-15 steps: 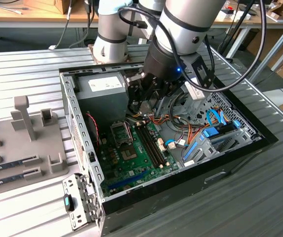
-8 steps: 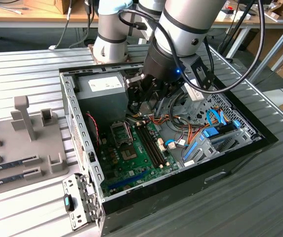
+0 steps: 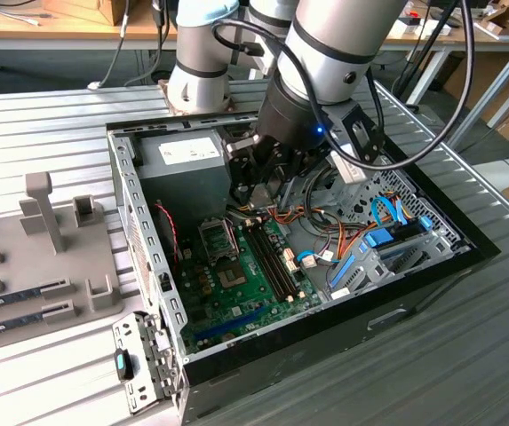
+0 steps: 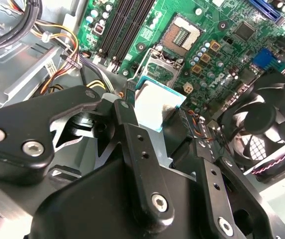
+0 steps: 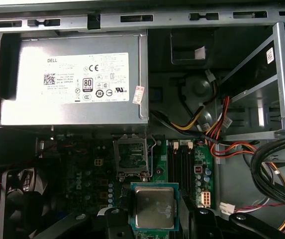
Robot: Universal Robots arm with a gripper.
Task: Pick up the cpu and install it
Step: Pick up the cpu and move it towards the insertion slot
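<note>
On the exterior view's left sits a grey tray (image 3: 59, 266), and next to it is the open computer box (image 3: 147, 266), with a grey power box (image 3: 187, 160) at the back and a green board (image 3: 245, 275) on its floor. The gripper (image 3: 258, 188) hangs over that board, and bunches of coloured wires (image 3: 325, 240) lie further to the exterior view's right. In the first wrist view the jaws are clamped on the cpu (image 5: 154, 205), a small shiny square held flat over the board, close to the open socket (image 5: 131, 157) but not in it.
</note>
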